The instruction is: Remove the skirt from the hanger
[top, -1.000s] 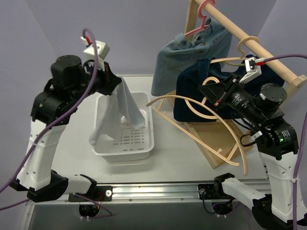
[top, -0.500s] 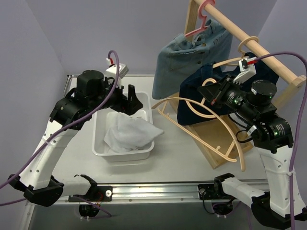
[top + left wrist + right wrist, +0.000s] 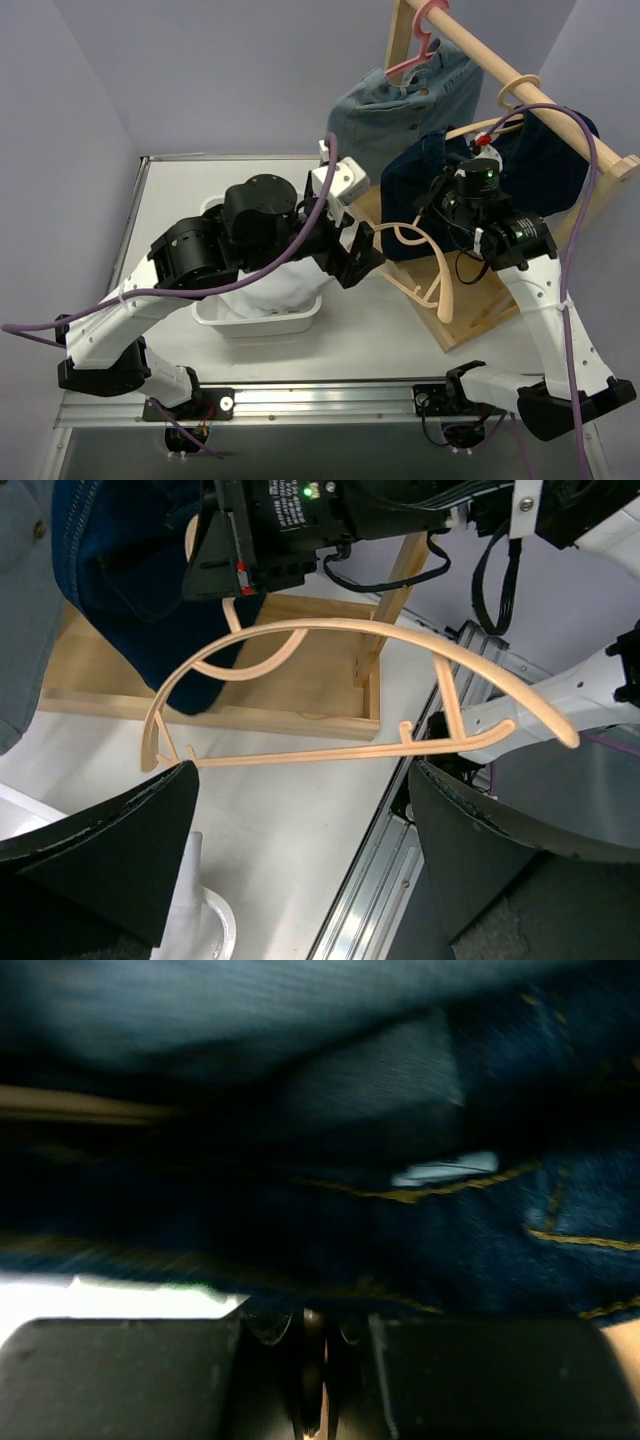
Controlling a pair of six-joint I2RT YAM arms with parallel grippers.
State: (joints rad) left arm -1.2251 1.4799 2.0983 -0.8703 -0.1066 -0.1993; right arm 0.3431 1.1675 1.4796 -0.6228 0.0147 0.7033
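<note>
The white skirt [image 3: 277,291] lies bunched in the white basket [image 3: 255,320], mostly hidden under my left arm; a strip of it [image 3: 186,895] shows in the left wrist view. The bare beige hanger [image 3: 441,288] hangs tilted over the wooden rack base. My right gripper [image 3: 438,212] is shut on its hook end [image 3: 232,615], and the right wrist view shows those jaws [image 3: 310,1360] closed on a thin beige piece against dark denim. My left gripper [image 3: 357,258] stands open and empty, right of the basket and just left of the hanger [image 3: 330,630], above the table.
A wooden clothes rack [image 3: 520,85] stands at the back right with a base board [image 3: 462,322]. On it hang a dark blue denim garment [image 3: 415,180], a light blue denim garment [image 3: 390,110] and a pink hanger [image 3: 415,55]. A metal rail [image 3: 370,880] runs along the near edge.
My left gripper opened and let the white skirt fall into the basket, then swung right toward the hanger. The right arm turned, pulling the hanger closer to the rack.
</note>
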